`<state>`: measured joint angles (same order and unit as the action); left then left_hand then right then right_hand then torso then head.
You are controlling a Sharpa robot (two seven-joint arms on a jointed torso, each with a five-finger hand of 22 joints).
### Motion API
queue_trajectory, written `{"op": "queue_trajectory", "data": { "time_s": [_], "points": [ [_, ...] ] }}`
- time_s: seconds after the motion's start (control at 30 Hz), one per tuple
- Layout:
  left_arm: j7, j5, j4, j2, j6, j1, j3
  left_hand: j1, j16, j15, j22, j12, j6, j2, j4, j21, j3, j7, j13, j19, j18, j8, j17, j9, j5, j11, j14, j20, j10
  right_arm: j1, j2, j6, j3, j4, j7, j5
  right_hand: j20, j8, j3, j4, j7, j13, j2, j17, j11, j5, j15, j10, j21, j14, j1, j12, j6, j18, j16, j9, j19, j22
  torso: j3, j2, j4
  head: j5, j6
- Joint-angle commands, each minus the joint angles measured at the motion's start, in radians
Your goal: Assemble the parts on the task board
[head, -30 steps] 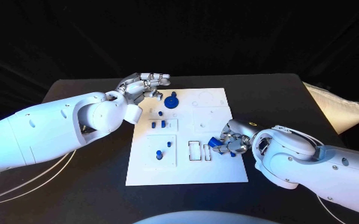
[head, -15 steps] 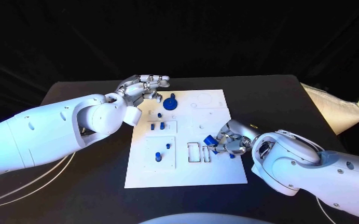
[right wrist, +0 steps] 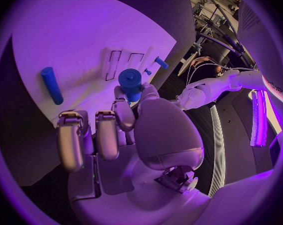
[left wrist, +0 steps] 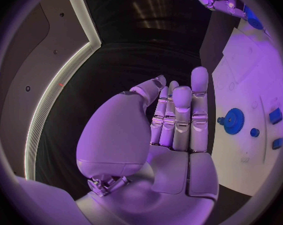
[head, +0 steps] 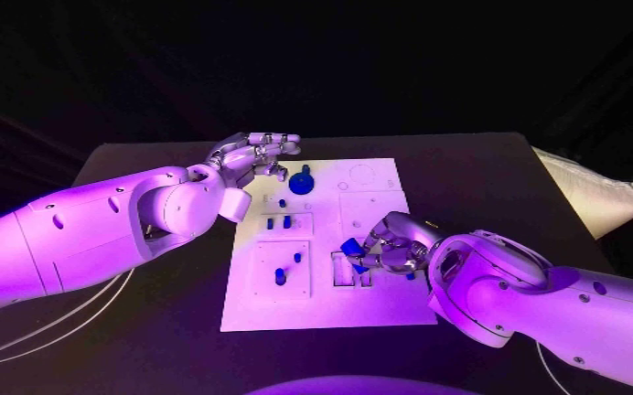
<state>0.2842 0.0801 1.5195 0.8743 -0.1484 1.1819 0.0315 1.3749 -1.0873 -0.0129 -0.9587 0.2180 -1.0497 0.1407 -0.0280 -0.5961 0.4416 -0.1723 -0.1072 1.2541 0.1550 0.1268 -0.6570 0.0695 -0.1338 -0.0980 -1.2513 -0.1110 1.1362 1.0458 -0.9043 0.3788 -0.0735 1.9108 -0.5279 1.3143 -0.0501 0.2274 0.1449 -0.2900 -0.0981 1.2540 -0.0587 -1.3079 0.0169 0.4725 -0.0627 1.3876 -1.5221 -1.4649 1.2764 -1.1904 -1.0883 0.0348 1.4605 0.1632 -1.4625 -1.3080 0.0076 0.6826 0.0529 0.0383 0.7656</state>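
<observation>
Moved: since a second ago my right hand (head: 385,250) carries its blue peg (head: 352,247) leftward, over the task board's (head: 382,308) slots.
Left wrist: left hand (left wrist: 173,120) empty, fingers straight, beside blue gear (left wrist: 233,120).
Right wrist: peg pinched at fingertips; I judge it light, rigid, slippery.

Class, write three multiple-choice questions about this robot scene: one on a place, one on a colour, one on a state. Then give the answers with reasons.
1. Where does the blue gear sit?
A. on the white board's far part
B. on the black table
C. in the left hand

2. What colour is the part that the right hand holds?
A. red
B. blue
C. yellow

3. What is the left hand doing?
A. gripping a peg
B. pressing the gear
C. holding nothing

Answers: 1 A, the gear lies on the board beside the left hand. 2 B, the right wrist view shows it blue. 3 C, the left wrist view shows a bare palm.
</observation>
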Motion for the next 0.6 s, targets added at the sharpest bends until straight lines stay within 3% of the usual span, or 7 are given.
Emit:
{"op": "queue_trajectory", "data": {
  "time_s": [0.03, 0.6],
  "points": [
    [0.006, 0.004, 0.002, -0.002, 0.02, 0.0, -0.001, -0.003, 0.002, 0.001, 0.001, 0.004, 0.006, -0.009, 0.0, 0.003, -0.004, -0.001, -0.001, -0.008, 0.02, 0.006, 0.0, -0.001, 0.0, 0.0, 0.008, 0.001, -0.006, 0.0, 0.016, -0.073, 0.0, -0.007, -0.016, -0.04, 0.007, -0.005, 0.012, -0.001, 0.027, -0.001, -0.011, -0.081, -0.023, 0.001, -0.007, 0.029, -0.003, -0.072, -0.015, 0.01, -0.035, -0.011, 0.006, 0.048, -0.045, -0.173, -0.0001, 0.001, 0.0001, 0.002, 0.001],
    [0.006, 0.004, 0.002, 0.0, 0.019, 0.0, -0.001, -0.003, 0.002, 0.001, 0.001, 0.004, 0.006, -0.009, 0.0, 0.003, -0.004, -0.001, -0.001, -0.008, 0.02, 0.006, 0.0, -0.001, 0.0, 0.0, 0.008, 0.001, -0.006, -0.002, 0.051, -0.097, 0.0, -0.025, -0.06, -0.047, 0.009, -0.007, 0.04, -0.001, 0.033, -0.038, -0.021, -0.083, -0.027, -0.012, -0.011, 0.021, -0.002, -0.072, -0.069, 0.065, -0.047, -0.011, 0.006, 0.069, -0.044, -0.172, 0.0009, 0.002, 0.002, 0.009, 0.009]
  ]
}}
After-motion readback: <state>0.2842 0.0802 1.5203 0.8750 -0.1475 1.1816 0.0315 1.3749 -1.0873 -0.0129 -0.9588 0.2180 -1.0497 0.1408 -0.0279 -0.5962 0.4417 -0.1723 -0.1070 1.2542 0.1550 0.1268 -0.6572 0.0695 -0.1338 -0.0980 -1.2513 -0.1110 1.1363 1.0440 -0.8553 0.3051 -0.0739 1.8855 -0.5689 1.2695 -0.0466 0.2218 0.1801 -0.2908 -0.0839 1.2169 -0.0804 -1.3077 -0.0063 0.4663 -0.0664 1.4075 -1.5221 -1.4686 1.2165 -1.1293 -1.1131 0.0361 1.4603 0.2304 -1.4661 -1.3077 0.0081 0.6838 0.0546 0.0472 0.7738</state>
